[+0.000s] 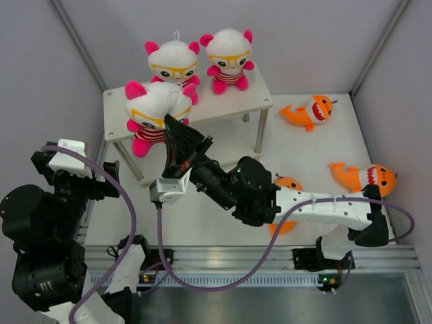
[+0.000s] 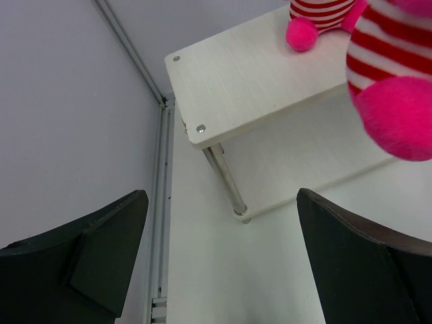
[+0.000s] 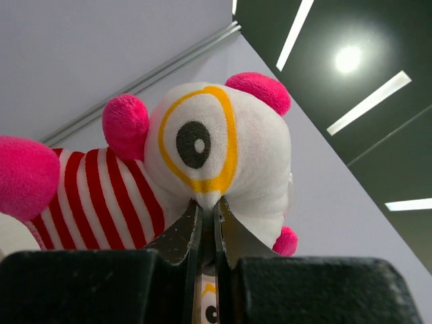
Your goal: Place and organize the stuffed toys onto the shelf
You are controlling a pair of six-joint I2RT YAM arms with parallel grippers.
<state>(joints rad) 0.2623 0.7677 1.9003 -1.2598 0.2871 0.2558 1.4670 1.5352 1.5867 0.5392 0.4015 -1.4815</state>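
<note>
The white two-tier shelf (image 1: 233,101) stands at the back left. Two bears (image 1: 174,64) (image 1: 229,59) sit upright on its top. My right gripper (image 1: 174,131) is shut on the face of a third bear (image 1: 150,111) and holds it over the shelf's front left edge; in the right wrist view my gripper (image 3: 206,202) pinches the bear (image 3: 202,135) under its yellow glasses. Three orange sharks lie on the table: one at the back right (image 1: 307,111), one at the right (image 1: 364,177), one partly hidden under my right arm (image 1: 289,183). My left gripper (image 2: 221,196) is open and empty, left of the shelf (image 2: 256,74).
White enclosure walls with metal corner posts close in the left, back and right. A metal rail (image 1: 256,260) runs along the near edge. Purple cables (image 1: 131,223) loop from both arms. The shelf's silver leg (image 2: 226,179) stands just ahead of my left gripper.
</note>
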